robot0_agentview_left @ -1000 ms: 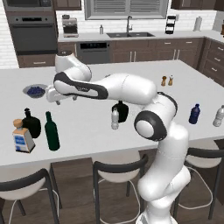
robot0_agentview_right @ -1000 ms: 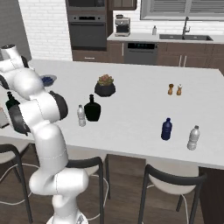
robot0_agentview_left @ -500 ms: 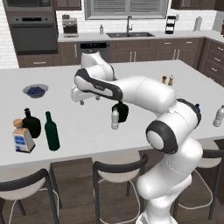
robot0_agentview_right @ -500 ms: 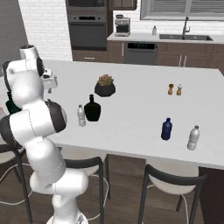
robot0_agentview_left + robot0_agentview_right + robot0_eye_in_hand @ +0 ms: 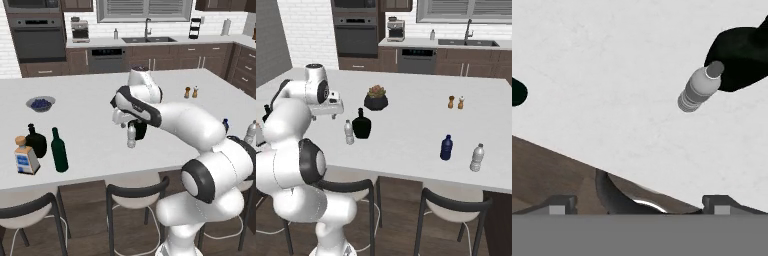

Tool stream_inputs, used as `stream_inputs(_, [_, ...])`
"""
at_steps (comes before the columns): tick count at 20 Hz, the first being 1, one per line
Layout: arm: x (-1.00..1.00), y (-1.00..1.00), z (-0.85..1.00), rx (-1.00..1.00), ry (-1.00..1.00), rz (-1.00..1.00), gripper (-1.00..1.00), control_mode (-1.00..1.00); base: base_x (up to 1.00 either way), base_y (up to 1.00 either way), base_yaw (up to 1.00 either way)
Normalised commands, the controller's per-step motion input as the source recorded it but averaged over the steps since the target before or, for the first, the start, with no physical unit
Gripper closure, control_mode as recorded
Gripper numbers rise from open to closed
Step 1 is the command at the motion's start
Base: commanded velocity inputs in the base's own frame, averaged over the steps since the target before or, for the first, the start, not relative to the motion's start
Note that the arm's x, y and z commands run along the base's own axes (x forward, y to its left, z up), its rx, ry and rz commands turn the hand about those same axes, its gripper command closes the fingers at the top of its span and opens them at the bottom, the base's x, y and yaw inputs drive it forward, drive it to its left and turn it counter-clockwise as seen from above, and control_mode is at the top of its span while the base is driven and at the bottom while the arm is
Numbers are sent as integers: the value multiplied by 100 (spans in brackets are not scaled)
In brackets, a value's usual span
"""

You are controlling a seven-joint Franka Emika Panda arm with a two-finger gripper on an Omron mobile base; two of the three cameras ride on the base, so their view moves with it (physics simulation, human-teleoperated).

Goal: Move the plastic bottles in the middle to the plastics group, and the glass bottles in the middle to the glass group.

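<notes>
At the left end of the tabletop (image 5: pixel 90 125) stand a cork-stoppered bottle (image 5: pixel 23 156), a black flask (image 5: pixel 35 141) and a green bottle (image 5: pixel 59 150); in the middle the small clear bottle (image 5: pixel 131 136) stands close to a second black flask (image 5: pixel 361 124); the claw (image 5: pixel 639 205) hangs above them, fingers wide apart, holding nothing; far right sit a blue bottle (image 5: pixel 445 147) and another clear bottle (image 5: pixel 476 157).
</notes>
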Motion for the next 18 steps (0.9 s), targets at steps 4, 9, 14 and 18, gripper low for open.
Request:
stream_inputs(4, [3,-82,-27,12,10,-10,-100,-100,0,0,0])
stream_inputs(9, [30,-63,-15,16,0,-1,-100,-100,0,0,0])
stream_inputs(14, [45,2,-24,7,-1,-3,-100,-100,0,0,0])
stream_inputs(18, [43,28,-22,6,-1,-3,-100,-100,0,0,0])
